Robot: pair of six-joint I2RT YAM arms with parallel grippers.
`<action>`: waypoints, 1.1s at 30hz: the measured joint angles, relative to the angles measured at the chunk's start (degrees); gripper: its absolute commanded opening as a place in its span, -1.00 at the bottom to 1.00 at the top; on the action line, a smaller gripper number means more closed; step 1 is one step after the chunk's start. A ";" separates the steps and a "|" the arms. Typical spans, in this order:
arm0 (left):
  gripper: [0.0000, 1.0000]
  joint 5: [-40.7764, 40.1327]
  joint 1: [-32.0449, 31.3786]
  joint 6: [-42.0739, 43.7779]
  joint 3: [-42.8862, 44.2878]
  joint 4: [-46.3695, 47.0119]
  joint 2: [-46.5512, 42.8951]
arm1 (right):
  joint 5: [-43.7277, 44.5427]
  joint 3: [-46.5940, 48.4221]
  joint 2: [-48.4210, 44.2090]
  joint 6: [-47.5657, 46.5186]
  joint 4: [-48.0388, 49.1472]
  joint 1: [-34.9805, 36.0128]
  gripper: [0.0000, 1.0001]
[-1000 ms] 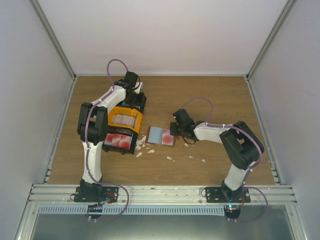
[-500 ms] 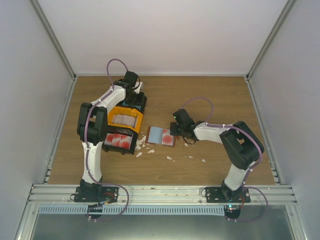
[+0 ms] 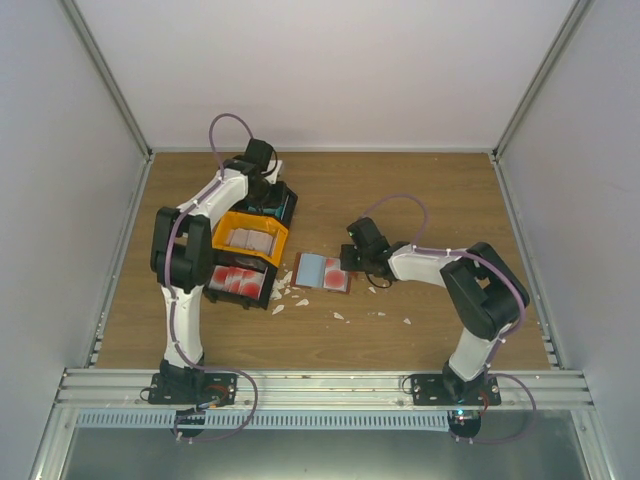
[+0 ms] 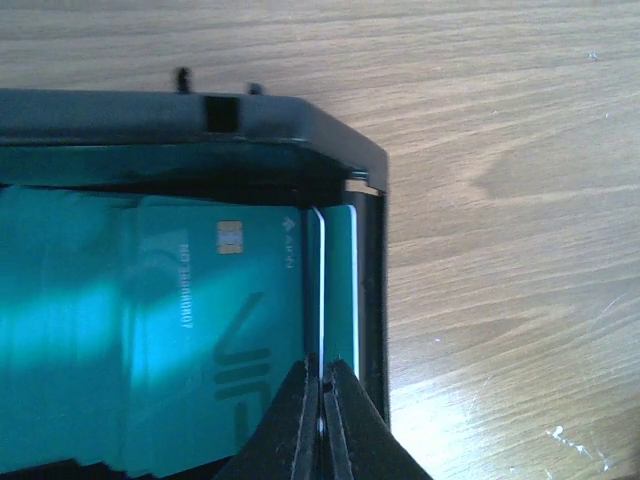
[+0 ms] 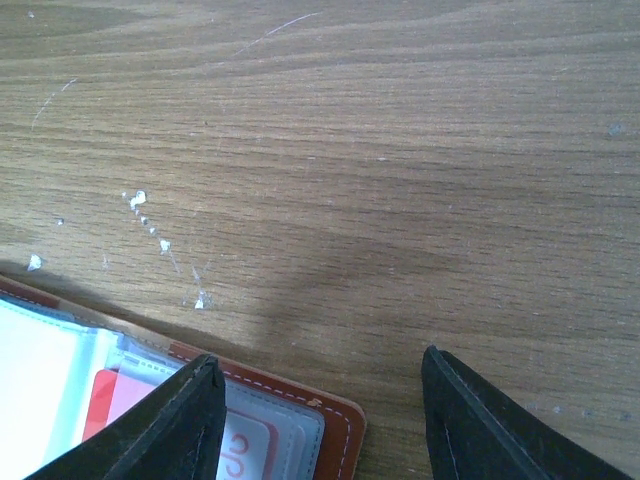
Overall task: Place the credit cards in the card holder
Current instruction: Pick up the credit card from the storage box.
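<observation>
At the left, the tray (image 3: 246,217) holds red cards (image 3: 238,280) in its near bin and teal cards (image 4: 200,330) in its far one, where the left gripper (image 4: 322,395) is pinched shut on the edge of one teal card (image 4: 341,280) by the bin's wall. White scraps (image 3: 285,291) lie between the tray and the holder (image 3: 322,272), which is open mid-table (image 3: 420,200), with pale blue lining (image 3: 310,268) on one half and a red card (image 3: 335,277) on the other. The right gripper (image 5: 320,360) hangs with jaws apart and empty at the holder's right edge.

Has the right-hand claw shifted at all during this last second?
No. The right gripper stays at the right edge of the card holder, jaws open.
</observation>
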 measured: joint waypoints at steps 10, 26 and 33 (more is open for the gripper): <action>-1.00 -3.89 0.07 0.61 -1.77 0.42 -7.63 | -1.90 -1.75 -3.96 1.25 -4.33 -0.15 0.11; -1.00 7.21 -1.22 -0.24 -19.15 11.69 -40.17 | -21.20 -6.23 -30.82 0.17 2.27 -0.15 0.55; -1.00 26.23 -1.97 -10.08 -28.81 22.05 -51.10 | -28.68 -9.22 -43.34 5.77 12.39 -0.15 0.45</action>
